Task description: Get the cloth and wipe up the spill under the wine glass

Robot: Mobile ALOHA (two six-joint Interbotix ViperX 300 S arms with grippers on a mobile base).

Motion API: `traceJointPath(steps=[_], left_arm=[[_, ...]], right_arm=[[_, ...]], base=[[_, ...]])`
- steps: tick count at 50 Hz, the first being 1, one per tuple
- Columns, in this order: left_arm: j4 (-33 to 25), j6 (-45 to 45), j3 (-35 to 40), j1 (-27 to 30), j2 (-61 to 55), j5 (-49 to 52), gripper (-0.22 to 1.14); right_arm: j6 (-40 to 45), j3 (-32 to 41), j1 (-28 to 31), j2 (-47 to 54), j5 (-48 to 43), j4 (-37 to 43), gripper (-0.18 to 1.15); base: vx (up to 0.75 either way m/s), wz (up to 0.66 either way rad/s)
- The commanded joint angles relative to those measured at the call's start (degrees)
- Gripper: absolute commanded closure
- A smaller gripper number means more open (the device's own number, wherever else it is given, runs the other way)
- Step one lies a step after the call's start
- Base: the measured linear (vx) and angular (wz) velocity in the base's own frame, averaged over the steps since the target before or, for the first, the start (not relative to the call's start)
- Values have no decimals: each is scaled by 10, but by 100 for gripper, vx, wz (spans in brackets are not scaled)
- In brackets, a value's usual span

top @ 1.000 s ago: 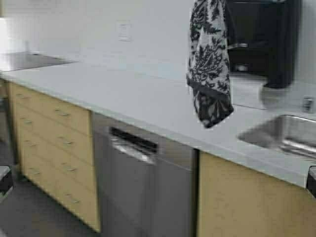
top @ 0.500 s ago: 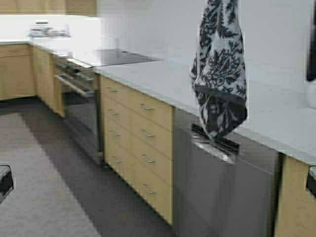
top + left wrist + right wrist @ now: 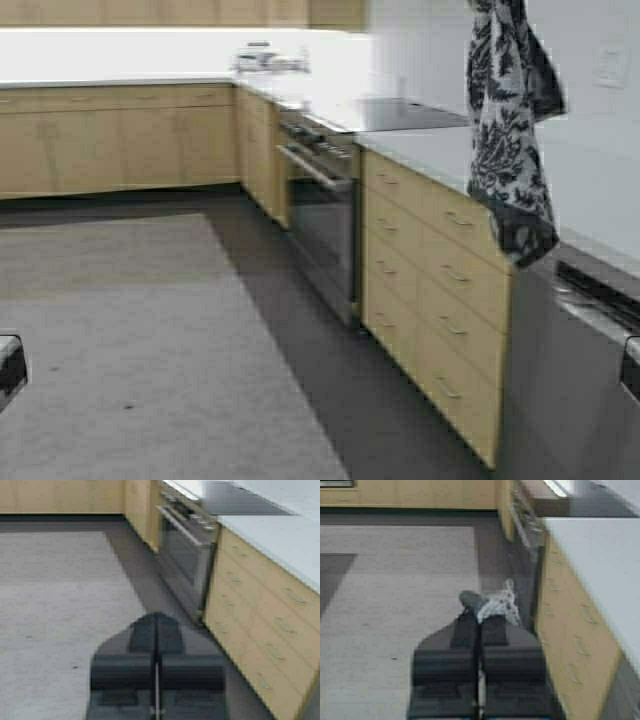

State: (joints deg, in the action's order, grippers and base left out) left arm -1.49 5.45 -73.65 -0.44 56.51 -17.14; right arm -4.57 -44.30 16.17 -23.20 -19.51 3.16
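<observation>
The cloth [image 3: 505, 130], a black-and-white floral towel, hangs limp from above the top edge of the high view at the right, in front of the counter. In the right wrist view my right gripper [image 3: 480, 617] is shut on a bunched corner of the cloth [image 3: 497, 605], which pokes out past the fingertips. My left gripper [image 3: 156, 625] is shut and empty, held over the floor. The wine glass and the spill are out of view.
A white counter [image 3: 440, 150] over wooden drawers [image 3: 435, 270] runs along the right, with a black cooktop [image 3: 400, 112] and oven [image 3: 320, 215] beyond. A dishwasher front [image 3: 580, 390] is at the far right. A grey rug [image 3: 130, 350] covers the floor on the left.
The robot has turned left: the sink and dark appliance have slid out to the right, and the oven, far cabinets and rug have come into view. The cloth still hangs from my right gripper.
</observation>
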Motion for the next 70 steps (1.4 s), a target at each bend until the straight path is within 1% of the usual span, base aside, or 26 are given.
traceJointPath(steps=[1,11,19,23,35,70], left_arm=[[2,0,10,1,-3,-4,89],[0,10,6,1,-4,-4,89],[-3,40,-18,1,-3,-8,89],[-1,48,-18,1,-3,-13,89],[14,27,10,1,-2,-17,89],[13,31,0,1,22,-14,89]], right_arm=[[0,8,-1,-5,-11,1,91],[3,5,-1,-5,-11,1,91],[0,1,-1,-5,-19,1,91],[4,1,0,-5,-20,1,91],[4,-1,-1,-4,-21,1,91],[7,10,0,-29,-22,1,91]], base=[[1,40],[1,38],[2,42],[2,49],[3,57],[9,38]])
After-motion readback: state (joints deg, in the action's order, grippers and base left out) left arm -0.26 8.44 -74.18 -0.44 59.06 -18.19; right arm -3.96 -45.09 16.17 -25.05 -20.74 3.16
